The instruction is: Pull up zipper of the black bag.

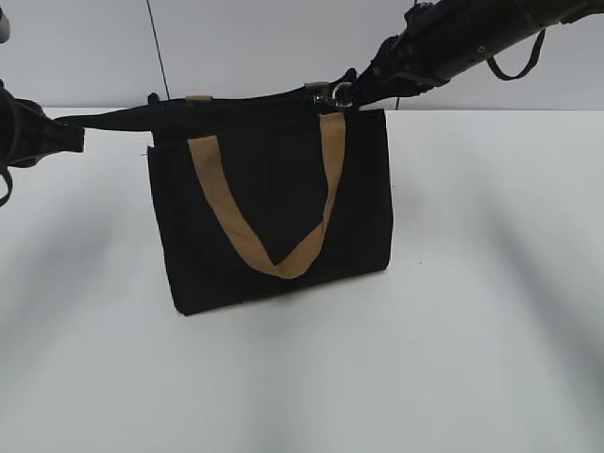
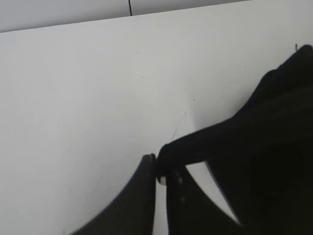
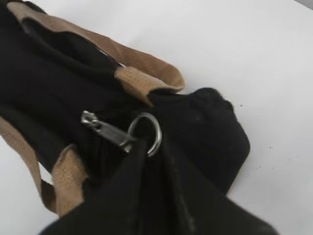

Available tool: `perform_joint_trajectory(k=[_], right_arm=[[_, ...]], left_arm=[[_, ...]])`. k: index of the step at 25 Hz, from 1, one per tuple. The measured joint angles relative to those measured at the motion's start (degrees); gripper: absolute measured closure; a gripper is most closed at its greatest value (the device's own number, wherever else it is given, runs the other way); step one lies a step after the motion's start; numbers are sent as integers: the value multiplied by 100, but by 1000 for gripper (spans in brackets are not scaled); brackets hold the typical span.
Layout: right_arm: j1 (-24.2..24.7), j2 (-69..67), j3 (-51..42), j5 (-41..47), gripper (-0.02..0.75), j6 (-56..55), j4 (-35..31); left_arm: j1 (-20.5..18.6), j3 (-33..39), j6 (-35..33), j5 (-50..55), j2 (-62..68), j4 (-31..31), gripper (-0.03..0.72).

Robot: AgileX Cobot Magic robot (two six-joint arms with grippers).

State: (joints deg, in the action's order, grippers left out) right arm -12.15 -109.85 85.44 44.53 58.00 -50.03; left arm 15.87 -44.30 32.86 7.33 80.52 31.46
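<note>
The black bag (image 1: 274, 217) is stood upright on the table (image 1: 491, 330). The tip of a fabric tail coming off its left top is pinched by the left gripper (image 2: 159, 171). At its right top, the zipper (image 3: 110, 131) ring is clamped by the right gripper (image 3: 146, 161).

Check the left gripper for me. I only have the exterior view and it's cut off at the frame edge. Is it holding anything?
Observer: Yes. The left wrist view shows the left gripper pinched shut on the tip of a black fabric tail coming off the black bag.
Operator: And the right one, is it on the pull?
Observer: In the right wrist view the right gripper looks closed on a silver ring, which is linked to the zipper pull tab, not on the tab itself.
</note>
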Motion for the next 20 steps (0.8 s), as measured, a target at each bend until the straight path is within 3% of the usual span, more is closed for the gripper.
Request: perform_joint_trajectory(k=[3,5,7,9,13,20], right_arm=[[11,7,0,-55,601,0,58],[16,73,0,-75,448,0,81],[16,187,0,-77,294,0,87],[16,337,0,-77,215,0,92],[16,548,0,65,172,-168,153],[16,570,6,704,167,-728,753]], left_arm=[[-5,0,0,16,0,-96,627],[-5,0,0,16,0,-240,519],[-5,0,0,29,0,-486,364],[-5,0,0,82,0,-835,260],[-5,0,12,358,-84,-1346,203],[-5,0,-314,1115,-669,-1914,217]])
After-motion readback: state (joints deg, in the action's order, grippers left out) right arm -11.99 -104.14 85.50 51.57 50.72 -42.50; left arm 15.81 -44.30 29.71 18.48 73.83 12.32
